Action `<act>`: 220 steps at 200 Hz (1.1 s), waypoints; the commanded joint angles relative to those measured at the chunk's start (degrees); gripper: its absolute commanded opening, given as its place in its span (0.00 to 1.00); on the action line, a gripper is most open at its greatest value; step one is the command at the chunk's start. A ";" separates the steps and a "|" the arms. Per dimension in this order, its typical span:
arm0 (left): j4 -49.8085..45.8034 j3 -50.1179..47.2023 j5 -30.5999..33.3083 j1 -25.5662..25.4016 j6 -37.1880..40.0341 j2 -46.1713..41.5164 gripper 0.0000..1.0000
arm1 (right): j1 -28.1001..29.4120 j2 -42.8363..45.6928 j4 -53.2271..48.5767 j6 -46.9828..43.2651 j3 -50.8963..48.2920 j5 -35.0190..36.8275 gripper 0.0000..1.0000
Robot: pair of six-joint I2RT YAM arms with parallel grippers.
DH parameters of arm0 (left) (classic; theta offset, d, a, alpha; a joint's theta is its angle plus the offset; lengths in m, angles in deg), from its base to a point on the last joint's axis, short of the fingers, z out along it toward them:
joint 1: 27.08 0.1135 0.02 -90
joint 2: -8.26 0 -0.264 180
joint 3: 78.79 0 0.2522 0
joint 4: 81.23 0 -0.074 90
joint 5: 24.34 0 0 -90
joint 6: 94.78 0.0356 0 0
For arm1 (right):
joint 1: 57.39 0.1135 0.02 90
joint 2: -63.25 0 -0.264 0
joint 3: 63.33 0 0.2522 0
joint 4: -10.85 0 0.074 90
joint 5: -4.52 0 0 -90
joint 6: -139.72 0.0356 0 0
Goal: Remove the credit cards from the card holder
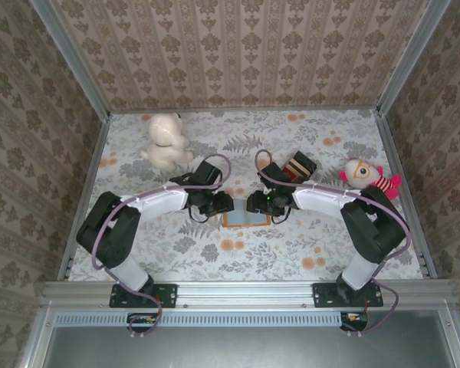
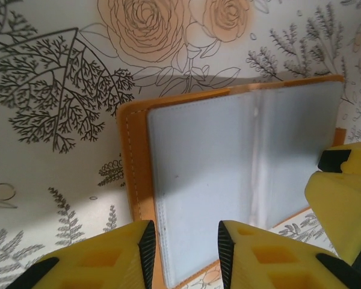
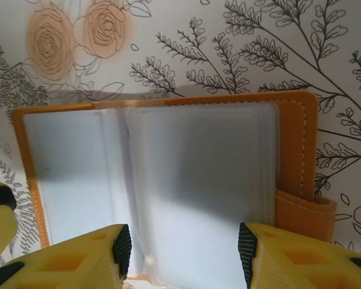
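Card holder (image 1: 245, 218) lies open and flat on the floral table (image 1: 322, 245), between the two claws.

Its blue-grey pocket pages (image 3: 168, 180) face up inside an orange-tan rim (image 2: 135, 156), with a tab sticking out at one side (image 3: 304, 211). The left claw (image 1: 222, 203) reaches in from the left; its yellow fingers (image 2: 126, 253) stand a narrow gap apart, straddling the holder's near edge, and contact cannot be made out. The right claw (image 1: 257, 203) reaches in from the right, its fingers (image 3: 289, 259) partly open over a page. Well behind sit a white plush toy (image 1: 165, 142), a brown dark-topped block (image 1: 299, 165) and a small doll (image 1: 368, 176).
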 commanded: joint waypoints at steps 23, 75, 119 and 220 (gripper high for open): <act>0.82 2.17 -2.01 -0.07 -1.61 3.46 0.33 | 0.37 -3.10 0.43 1.13 -0.30 1.04 0.52; 0.55 3.40 -4.19 0.00 -1.60 6.30 0.24 | 0.37 -5.15 -0.12 1.07 -0.59 1.23 0.52; 2.05 4.31 -6.51 -0.07 -1.53 7.78 0.16 | 0.38 -6.00 1.00 1.38 -1.39 0.46 0.49; 2.07 7.62 -9.07 -0.71 1.65 9.73 0.00 | 0.37 0.90 2.04 0.94 -2.17 -0.53 0.42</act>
